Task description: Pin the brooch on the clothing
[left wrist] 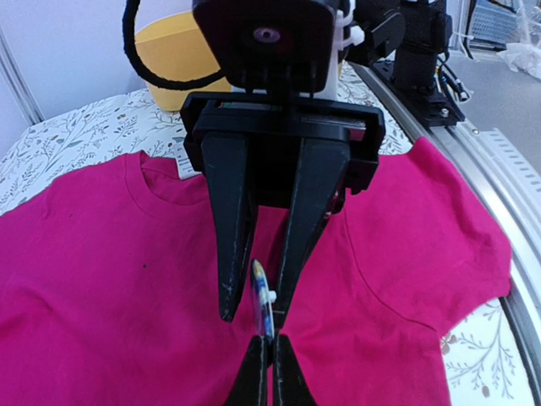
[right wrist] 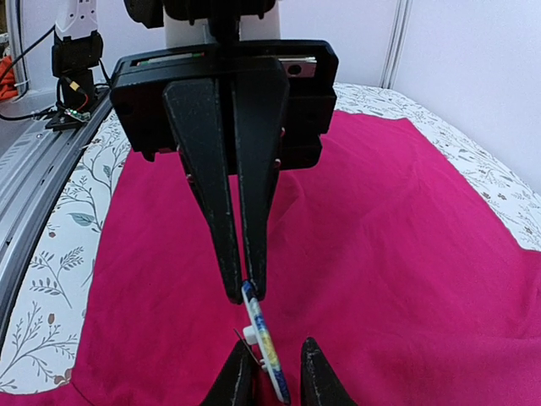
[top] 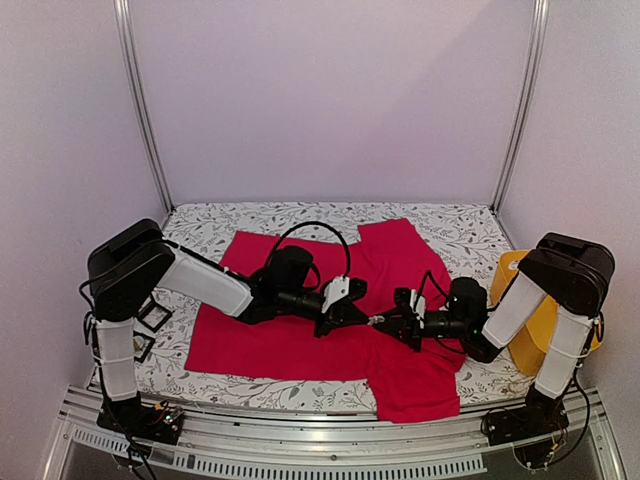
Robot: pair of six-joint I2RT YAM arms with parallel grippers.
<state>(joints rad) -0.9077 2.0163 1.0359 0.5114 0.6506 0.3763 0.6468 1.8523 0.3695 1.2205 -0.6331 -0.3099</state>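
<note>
Only wrist views plainly show the brooch point(right wrist: 264, 338) pinched by the left claw point(right wrist: 246, 292).

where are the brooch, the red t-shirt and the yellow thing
small blue brooch point(right wrist: 264, 338), right wrist view, its thin edge
bright red short-sleeved T-shirt point(top: 270, 345), top view, its lower body
yellow rounded object point(left wrist: 173, 51), left wrist view, its side
</note>
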